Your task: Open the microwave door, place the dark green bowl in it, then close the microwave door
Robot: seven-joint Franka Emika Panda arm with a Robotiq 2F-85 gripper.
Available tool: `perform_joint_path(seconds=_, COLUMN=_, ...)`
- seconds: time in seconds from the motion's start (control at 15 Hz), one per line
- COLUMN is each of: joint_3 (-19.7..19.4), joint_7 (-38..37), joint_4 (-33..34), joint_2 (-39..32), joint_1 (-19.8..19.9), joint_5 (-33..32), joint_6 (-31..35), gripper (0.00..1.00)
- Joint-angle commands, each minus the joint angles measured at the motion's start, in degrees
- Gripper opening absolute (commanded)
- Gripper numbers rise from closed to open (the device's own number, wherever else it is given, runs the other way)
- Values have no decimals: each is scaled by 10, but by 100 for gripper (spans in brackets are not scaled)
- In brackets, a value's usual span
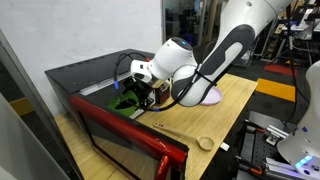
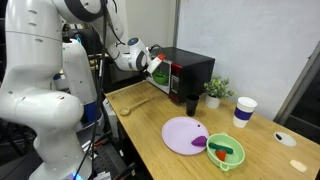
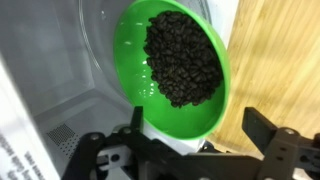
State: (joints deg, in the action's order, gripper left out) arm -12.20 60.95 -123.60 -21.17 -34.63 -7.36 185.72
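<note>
The microwave [image 1: 85, 78] stands with the microwave door [image 1: 120, 138] swung wide open, its red frame toward the camera. My gripper [image 1: 141, 94] reaches into the cavity. In the wrist view the dark green bowl [image 3: 165, 105], filled with dark beans, rests on the glass turntable [image 3: 100, 45] inside. My gripper [image 3: 198, 122] is open, and its black fingers [image 3: 262, 125] stand apart on either side of the bowl's near rim without pressing it. A green patch of the bowl [image 1: 125, 103] shows beside the gripper. In an exterior view the gripper [image 2: 158, 64] is at the microwave [image 2: 192, 72] front.
On the wooden table lie a lavender plate [image 2: 185, 135], a lime-green bowl [image 2: 228, 152], a white cup [image 2: 244, 111], a black cup [image 2: 191, 103], a small plant [image 2: 215, 90] and a wooden spoon [image 1: 190, 136]. The open door juts out over the table's end.
</note>
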Motion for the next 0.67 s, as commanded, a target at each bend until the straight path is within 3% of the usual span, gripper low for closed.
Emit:
perform_joint_path(seconds=0.0, joint_3=31, joint_7=11, joint_4=-59, joint_2=71, joint_1=21, joint_5=-5, joint_6=-28, gripper=100)
perform_joint_path(seconds=0.07, joint_3=64, joint_7=-32, joint_4=-68, joint_2=89, joint_1=57, joint_5=-62, joint_6=-45, gripper=100)
perform_joint_path(seconds=0.13, joint_3=81, joint_7=-37, joint_4=-77, joint_2=102, joint_1=71, joint_5=-73, joint_6=-56, gripper=100)
perform_joint_path(seconds=0.47, joint_3=222, joint_7=101, joint_4=-108, joint_2=151, joint_1=158, joint_5=88, joint_6=-149, gripper=100)
perform_joint_path(seconds=0.6, joint_3=232, joint_7=147, joint_4=-104, joint_2=159, joint_1=167, joint_5=139, joint_6=-191, gripper=100)
